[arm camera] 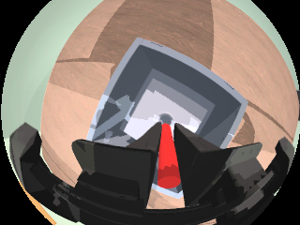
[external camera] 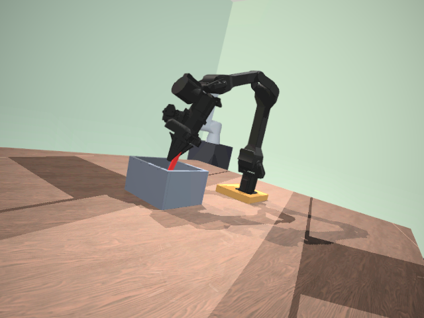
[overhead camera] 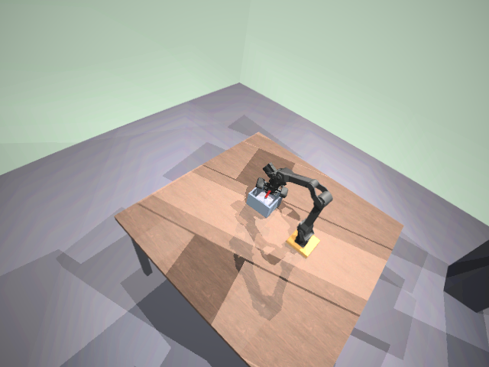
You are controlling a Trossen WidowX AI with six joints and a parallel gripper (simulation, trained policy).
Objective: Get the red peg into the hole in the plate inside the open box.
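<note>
The red peg (overhead camera: 267, 194) (external camera: 173, 161) (arm camera: 168, 157) is gripped, tilted, by the pincer (overhead camera: 270, 191) (external camera: 174, 158) (arm camera: 168, 126), its lower part hidden in the exterior view by the wall of the open box (overhead camera: 261, 206) (external camera: 147, 183) (arm camera: 194, 66).

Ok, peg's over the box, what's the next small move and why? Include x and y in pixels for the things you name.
I'd probably straighten the red peg (overhead camera: 267, 194) (external camera: 173, 161) (arm camera: 169, 157) toward upright before lowering: the gripper (overhead camera: 270, 189) (external camera: 174, 156) (arm camera: 168, 126) holds it visibly tilted, with its lower end inside the open box (overhead camera: 261, 206) (external camera: 147, 183) (arm camera: 225, 84), while the hole (arm camera: 166, 117) lies in the bottom plate (arm camera: 157, 100).
</note>
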